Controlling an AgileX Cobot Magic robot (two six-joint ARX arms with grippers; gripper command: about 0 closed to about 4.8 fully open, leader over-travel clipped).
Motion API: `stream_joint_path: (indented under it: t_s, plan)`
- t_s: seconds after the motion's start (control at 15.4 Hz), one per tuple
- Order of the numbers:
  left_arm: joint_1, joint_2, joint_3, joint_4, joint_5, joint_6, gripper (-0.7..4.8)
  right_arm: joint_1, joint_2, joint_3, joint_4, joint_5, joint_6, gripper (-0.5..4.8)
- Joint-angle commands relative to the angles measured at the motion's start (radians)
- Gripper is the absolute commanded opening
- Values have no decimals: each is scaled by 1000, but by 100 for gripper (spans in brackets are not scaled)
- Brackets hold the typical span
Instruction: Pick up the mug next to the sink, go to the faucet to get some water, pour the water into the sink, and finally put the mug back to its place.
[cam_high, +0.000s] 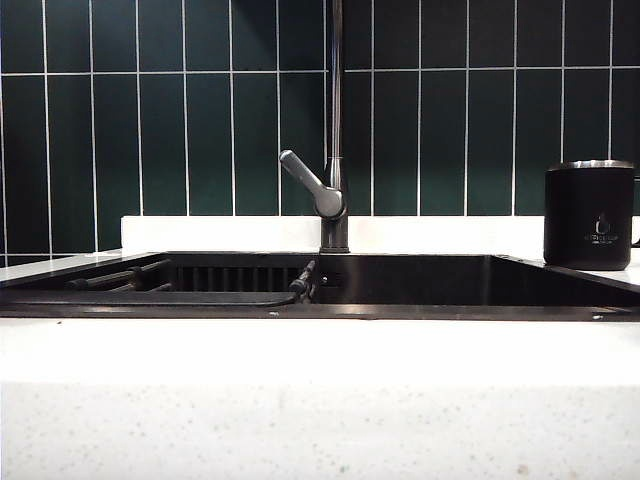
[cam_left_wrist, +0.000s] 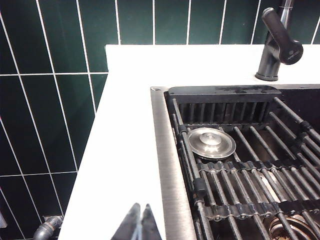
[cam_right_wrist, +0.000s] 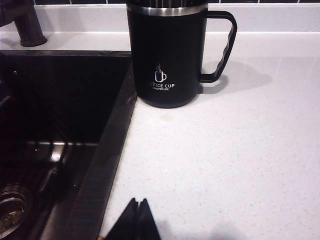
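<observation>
Exterior view: the sink (cam_high: 420, 300) is a black basin recessed in the white speckled table (cam_high: 320, 400). The faucet (cam_high: 336, 130) rises at the back rim, near the middle, with its grey lever (cam_high: 310, 183) angled up toward the left. A dark rack (cam_high: 150, 282) lies in the left part of the basin. The mug (cam_high: 589, 214) stands upright on the table at the far right, just beside the sink's right rim, with its silver rim on top and a small white logo facing the camera. Green wall tiles (cam_high: 180, 110) form the background. No arm appears in this view.

Left wrist view: the left gripper (cam_left_wrist: 140, 223) is above the table strip beside the sink's left rim (cam_left_wrist: 165, 165). Its fingers (cam_left_wrist: 131, 225) are pressed together and hold nothing. A round metal strainer lid (cam_left_wrist: 211, 142) rests on the rack bars inside the basin. The faucet base (cam_left_wrist: 272, 60) stands at the far corner.

Right wrist view: the right gripper (cam_right_wrist: 136, 220) is above the table, near the sink's right rim (cam_right_wrist: 107, 165). Its fingers (cam_right_wrist: 145, 222) are closed together and empty. The mug (cam_right_wrist: 167, 55) stands upright ahead, well apart from the fingers, touching the table next to the sink corner, with its handle (cam_right_wrist: 222, 45) pointing away from the basin.
</observation>
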Motion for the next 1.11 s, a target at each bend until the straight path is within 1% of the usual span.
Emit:
stream_joint_path:
  t_s: [0.07, 0.33, 1.11]
  plan:
    - [0, 1, 2, 9, 4, -3, -5, 1, -73, -6, 2, 3, 0, -1]
    - [0, 1, 2, 9, 4, -3, -5, 2, -181, -6, 2, 2, 0, -1]
    - [0, 1, 2, 9, 4, -3, -5, 0, -183, -6, 7, 2, 0, -1]
